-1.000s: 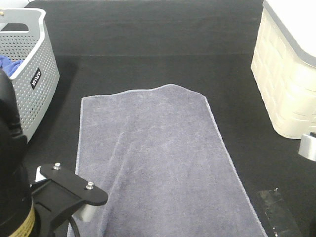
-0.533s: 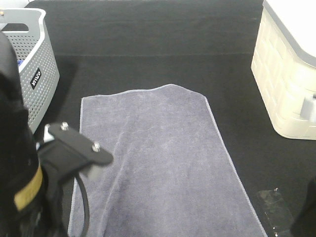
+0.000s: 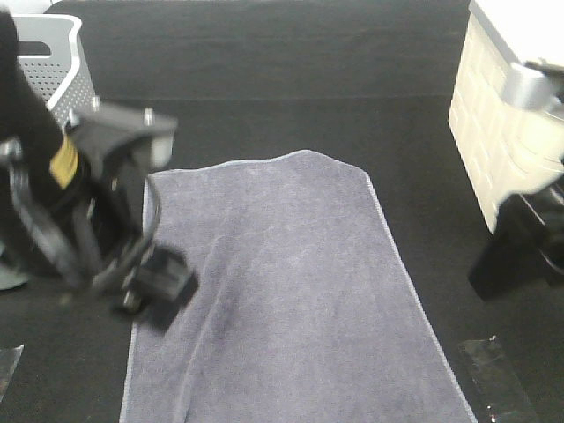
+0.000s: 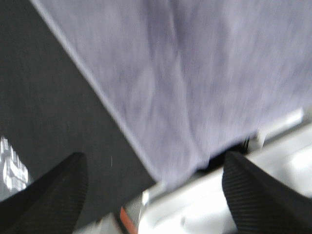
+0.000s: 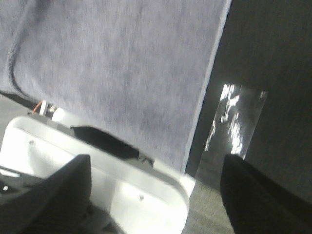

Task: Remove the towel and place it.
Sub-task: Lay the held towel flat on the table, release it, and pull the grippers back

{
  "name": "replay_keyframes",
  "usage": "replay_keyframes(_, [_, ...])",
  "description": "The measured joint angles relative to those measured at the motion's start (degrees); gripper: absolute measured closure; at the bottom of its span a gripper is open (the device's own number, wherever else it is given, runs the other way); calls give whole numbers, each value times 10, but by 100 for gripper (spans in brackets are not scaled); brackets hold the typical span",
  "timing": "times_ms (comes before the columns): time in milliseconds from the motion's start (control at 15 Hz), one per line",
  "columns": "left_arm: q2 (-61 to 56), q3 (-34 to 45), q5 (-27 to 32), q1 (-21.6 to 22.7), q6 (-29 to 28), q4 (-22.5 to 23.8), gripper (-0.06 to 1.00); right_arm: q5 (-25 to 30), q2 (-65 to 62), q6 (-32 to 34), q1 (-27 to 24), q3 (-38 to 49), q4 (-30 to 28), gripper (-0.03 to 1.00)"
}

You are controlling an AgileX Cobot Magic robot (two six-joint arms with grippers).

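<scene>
Change, left arm: We see the black left arm point(image 3: 53, 167) has swung from the lower left corner of the high view up to the middle left. Its left hand point(image 3: 159, 284) is now blurred over the left hem of the towel.
Change, right arm: Half a second ago only a sliver showed at the right edge. Now the right arm point(image 3: 522, 251) stands in front of the cream plastic basket point(image 3: 489, 132).
Change, towel: We find the large rectangular greyish-lavender terry towel point(image 3: 282, 291) lying just as it did before.
Towel, look: It is spread flat, with soft shallow creases and a thin pale stitched hem. The far edge is slightly wavy.
Towel, place: It lies on the black tabletop point(image 3: 291, 70), running from the centre of the frame down past the bottom edge. It sits between the grey perforated plastic basket point(image 3: 62, 66) at the upper left and the cream one at the right.
Left hand: In its wrist view the left hand point(image 4: 156, 195) is released. Its dark fingers point(image 4: 53, 192) are spread wide with nothing between them, above the towel point(image 4: 195, 73) and its hem.
Right hand: The right hand point(image 5: 156, 195) is likewise released and empty. It is tilted over the towel point(image 5: 112, 63), near a patch of clear plastic film point(image 5: 236, 122) on the tabletop.
</scene>
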Motion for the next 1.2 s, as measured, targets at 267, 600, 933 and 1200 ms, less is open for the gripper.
replay_keyframes(267, [20,-32,-115,68,18,3,22,-21,82,-30,0,-88,0,29])
replay_keyframes(600, [118,-102,-190,129,44,11,22,-64,210,-45,0,-227,-1,31])
replay_keyframes(933, [225,-193,-191,177,47,17,22,-107,359,-38,0,-345,-15,40])
replay_keyframes(1200, [285,-261,-187,188,53,18,22,-124,482,-26,0,-441,-20,43])
